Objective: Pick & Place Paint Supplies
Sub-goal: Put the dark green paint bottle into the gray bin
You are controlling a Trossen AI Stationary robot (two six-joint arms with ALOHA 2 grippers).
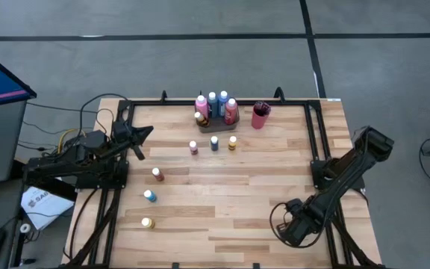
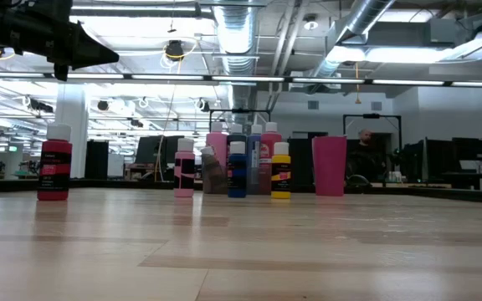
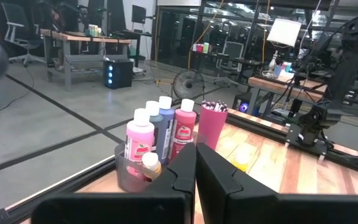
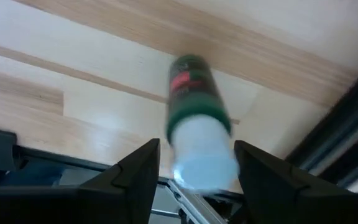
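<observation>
A green paint bottle (image 4: 194, 121) lies between our right gripper (image 4: 194, 174) jaws, spread to take it at the bench's (image 1: 260, 187) near right. Left gripper (image 1: 142, 134) waits clenched, far left.

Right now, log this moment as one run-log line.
left gripper: shut, raised, waiting at table's left edge | right gripper: open around green bottle, near front right corner | tray: bottles inside
</observation>
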